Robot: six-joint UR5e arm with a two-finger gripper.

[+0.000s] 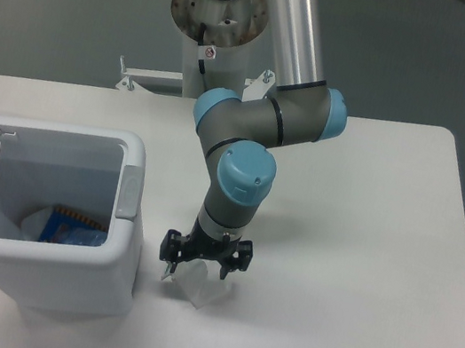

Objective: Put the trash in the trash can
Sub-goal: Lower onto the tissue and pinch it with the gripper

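The pincer (204, 257), fingers spread open, straddles the wrapper (200, 284) on the table (363, 251) at lower centre, just right of the bin (127, 237). Closing on so flimsy a crumple could pinch only an edge, which may slip free.

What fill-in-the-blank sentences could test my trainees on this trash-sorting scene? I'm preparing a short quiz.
1. The trash can has its lid ____.
2. The gripper is directly over the crumpled ____.
3. The wrapper lies on the table to the ____ of the trash can in the picture.
4. Inside the trash can lies a blue and orange ____.

Missing words: open; wrapper; right; packet
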